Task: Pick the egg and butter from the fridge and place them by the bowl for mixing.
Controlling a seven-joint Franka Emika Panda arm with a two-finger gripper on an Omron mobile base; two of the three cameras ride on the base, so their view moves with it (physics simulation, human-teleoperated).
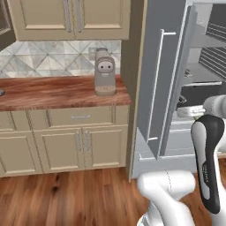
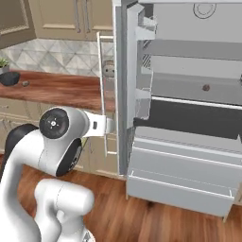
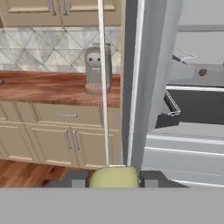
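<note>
Pale yellow-green butter (image 3: 114,178) sits between the two dark fingertips (image 3: 76,180) at the bottom of the hand view. The gripper (image 3: 114,180) is closed on it, one tip against each end. Only the butter's upper, rounded part shows; its lower part is hidden behind the grey gripper body. Its long axis runs across from one finger to the other.

Just beyond the fingers, straight ahead, stands the edge of the open door of the fridge (image 3: 151,83), with its thin white bar handle (image 3: 103,83) rising from just above the butter. Beyond and to the right of the fingers lies the grey fridge interior, where a tiny brownish ball, the egg (image 3: 202,72), rests on a shelf well apart from the gripper; it also shows on the shelf in the right base view.

Beyond and to the left of the fingers, a grey coffee machine (image 3: 95,70) stands on the wooden counter (image 3: 43,87), partly hidden behind the handle.

In the right base view the dark bowl (image 2: 9,78) sits at the far left of the counter, cut off by the frame edge, with a small dark lump (image 2: 25,83) beside it, too small to identify.
</note>
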